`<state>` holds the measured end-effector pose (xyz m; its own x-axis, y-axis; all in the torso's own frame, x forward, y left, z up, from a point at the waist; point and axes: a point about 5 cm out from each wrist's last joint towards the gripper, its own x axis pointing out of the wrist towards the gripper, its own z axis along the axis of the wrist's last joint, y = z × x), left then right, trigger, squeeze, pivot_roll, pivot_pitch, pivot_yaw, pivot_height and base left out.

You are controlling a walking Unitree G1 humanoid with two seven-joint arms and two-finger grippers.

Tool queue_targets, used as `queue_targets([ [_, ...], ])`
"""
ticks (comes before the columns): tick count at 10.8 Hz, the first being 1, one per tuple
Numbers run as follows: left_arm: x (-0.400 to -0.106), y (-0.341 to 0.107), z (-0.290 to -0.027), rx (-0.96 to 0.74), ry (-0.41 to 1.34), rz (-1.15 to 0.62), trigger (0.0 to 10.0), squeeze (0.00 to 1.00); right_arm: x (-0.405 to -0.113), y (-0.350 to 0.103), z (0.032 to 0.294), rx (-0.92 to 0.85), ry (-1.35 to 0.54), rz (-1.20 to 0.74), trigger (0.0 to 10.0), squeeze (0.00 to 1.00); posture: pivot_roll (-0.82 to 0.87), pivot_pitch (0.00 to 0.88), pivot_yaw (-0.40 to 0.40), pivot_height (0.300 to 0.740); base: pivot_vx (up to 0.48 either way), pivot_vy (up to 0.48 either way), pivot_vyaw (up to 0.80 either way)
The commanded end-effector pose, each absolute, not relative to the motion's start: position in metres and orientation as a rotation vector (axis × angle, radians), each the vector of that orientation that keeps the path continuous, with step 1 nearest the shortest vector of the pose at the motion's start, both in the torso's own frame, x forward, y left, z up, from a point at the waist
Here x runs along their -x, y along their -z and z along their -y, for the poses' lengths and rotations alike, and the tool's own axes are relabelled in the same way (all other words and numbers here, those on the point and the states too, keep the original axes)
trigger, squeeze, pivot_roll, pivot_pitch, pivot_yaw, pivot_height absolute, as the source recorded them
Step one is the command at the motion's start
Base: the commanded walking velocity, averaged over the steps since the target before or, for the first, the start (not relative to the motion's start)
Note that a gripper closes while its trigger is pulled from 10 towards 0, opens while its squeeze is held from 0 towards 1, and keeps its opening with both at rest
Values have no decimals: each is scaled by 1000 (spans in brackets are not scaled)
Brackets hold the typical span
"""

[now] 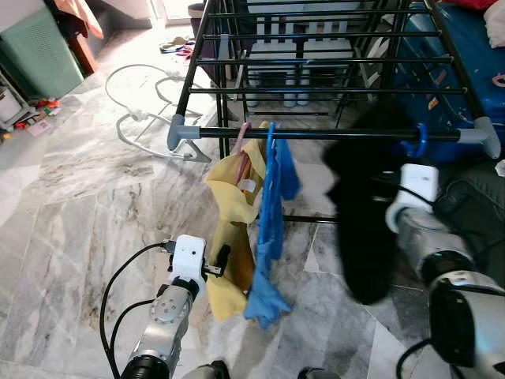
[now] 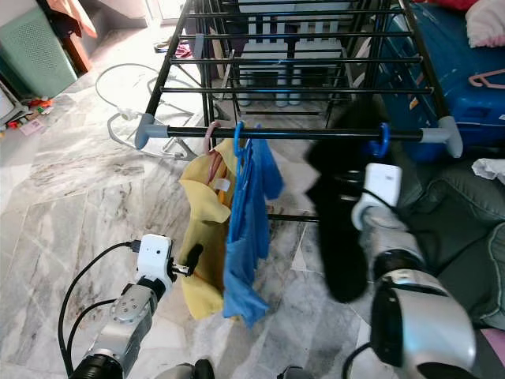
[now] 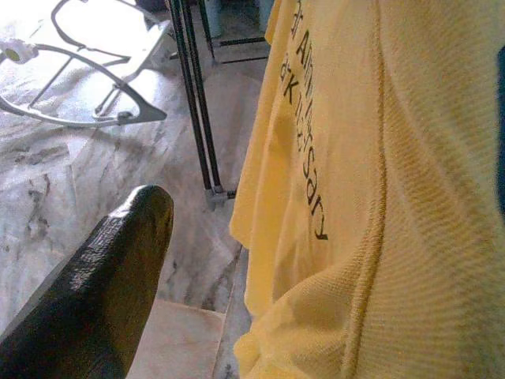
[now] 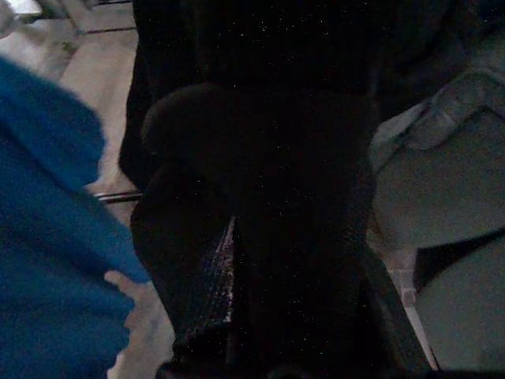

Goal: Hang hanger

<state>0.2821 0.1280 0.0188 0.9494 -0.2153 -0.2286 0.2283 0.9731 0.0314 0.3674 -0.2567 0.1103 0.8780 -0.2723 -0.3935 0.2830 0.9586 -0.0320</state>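
While the left gripper (image 1: 223, 260) idles at lower left beside the yellow shirt (image 1: 233, 229), jaw gap unreadable, the black garment (image 1: 364, 213) hangs right of centre by its blue hook (image 1: 418, 140) on the rail (image 1: 331, 134), running left-right; right gripper (image 4: 237, 292) nearer, apparently clamping it.

Grey-veined marble tile floor (image 1: 71, 197), glossy, bright daylight falling from upper left. Green ribbed cabinet (image 1: 35, 51) at far left, small toys (image 1: 35, 118) scattered on floor beside it. White wire frame (image 1: 146, 106) lying on floor. Blue mattress (image 1: 461, 55) at right. White stool legs (image 1: 280, 71) farther back. Shoes (image 1: 177, 45) near distant doorway.
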Motion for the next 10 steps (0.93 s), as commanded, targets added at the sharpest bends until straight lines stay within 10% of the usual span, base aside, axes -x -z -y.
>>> queue_targets([
  [1, -281, -17, -132, -76, 225, -244, 10000, 0, -361, -103, 264, -51, 315, -433, 10000, 0, -194, 139, 81, 740, 0, 0, 0],
  [2, -280, -16, -131, -78, 230, -245, 10000, 0, -361, -104, 268, -46, 307, -434, 10000, 0, -197, 141, 82, 740, 0, 0, 0],
  [3, -280, -16, -131, -79, 233, -249, 10000, 0, -361, -103, 266, -70, 290, -427, 10000, 1000, -198, 142, 83, 740, 0, 0, 0],
  [10, -279, -14, -131, -54, 229, -266, 10000, 0, -355, -109, 268, 97, 309, -260, 10000, 1000, -211, 153, 92, 740, 0, 0, 0],
])
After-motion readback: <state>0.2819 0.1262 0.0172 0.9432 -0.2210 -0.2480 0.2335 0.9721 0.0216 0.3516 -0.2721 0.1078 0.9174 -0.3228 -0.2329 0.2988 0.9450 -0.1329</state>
